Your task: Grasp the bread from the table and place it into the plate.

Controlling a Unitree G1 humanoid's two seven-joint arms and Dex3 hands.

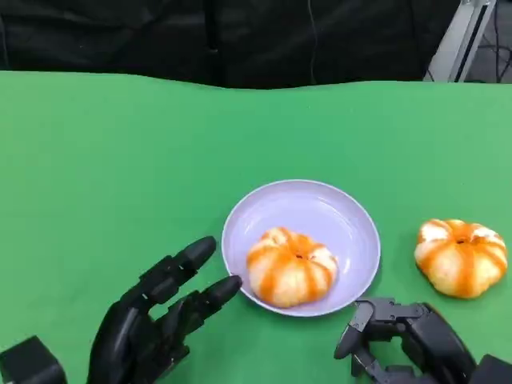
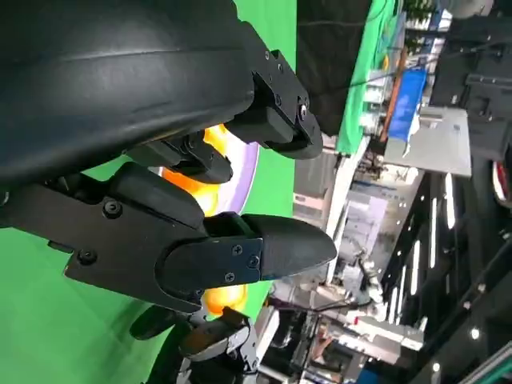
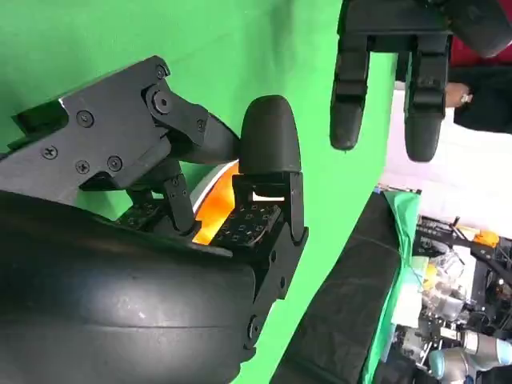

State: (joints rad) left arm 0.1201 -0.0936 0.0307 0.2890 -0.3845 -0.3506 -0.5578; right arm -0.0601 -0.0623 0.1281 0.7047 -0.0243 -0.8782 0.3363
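Now: plate [image 1: 352, 220] holds one bread [image 1: 290, 267] | second bread [image 1: 462, 256] on table [image 1: 120, 176] | left hand [image 1: 156, 324] spread, empty | right hand [image 1: 408, 336] seemingly empty

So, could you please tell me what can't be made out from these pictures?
- Right robot hand: head view cuts it off at the bottom edge, so its grasp cannot be judged.
- Plate: left wrist view shows a sliver; the left robot hand covers the rest.
- Bread: right wrist view shows an orange patch between the fingers; which bread is unclear.
- Person's hand: partly covered by a robot finger, blurred.
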